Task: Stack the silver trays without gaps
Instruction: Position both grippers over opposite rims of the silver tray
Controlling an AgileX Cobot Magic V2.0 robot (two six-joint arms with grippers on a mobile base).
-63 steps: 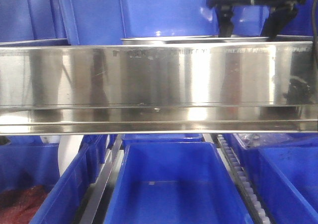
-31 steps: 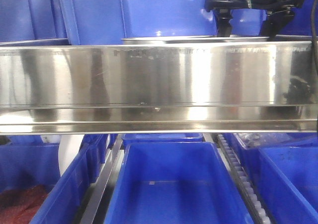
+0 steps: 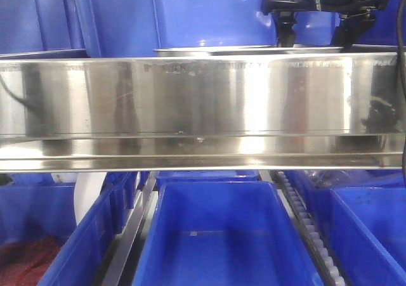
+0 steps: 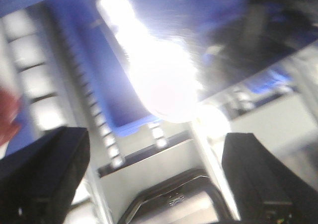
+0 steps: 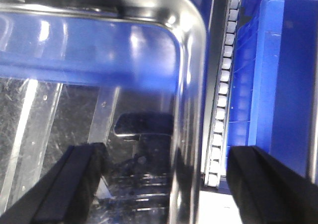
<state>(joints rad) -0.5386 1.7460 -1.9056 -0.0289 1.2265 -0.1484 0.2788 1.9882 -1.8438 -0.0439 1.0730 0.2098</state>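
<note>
A silver tray [image 3: 241, 50] shows only as a thin shiny rim behind the long steel band. In the right wrist view the same tray [image 5: 191, 60] fills the left side, its rounded corner and rolled rim up close. My right gripper [image 3: 317, 42] hangs open at the top right, one finger on each side of the tray's right end. Seen from its own wrist, the right gripper [image 5: 166, 184] straddles the tray's right rim, one finger over the tray floor and one outside, touching nothing. My left gripper [image 4: 156, 179] is open and empty in a blurred view.
A broad steel band [image 3: 190, 102] spans the whole front view. Below it stand blue bins [image 3: 216, 235], one holding something red [image 3: 25, 257]. A roller rail [image 5: 223, 85] and a blue bin wall [image 5: 278, 85] run beside the tray. Tall blue bins [image 3: 190, 13] stand behind.
My right gripper has turned from a tilted pose to level and shifted slightly left over the tray's right end. The tray has not moved.
</note>
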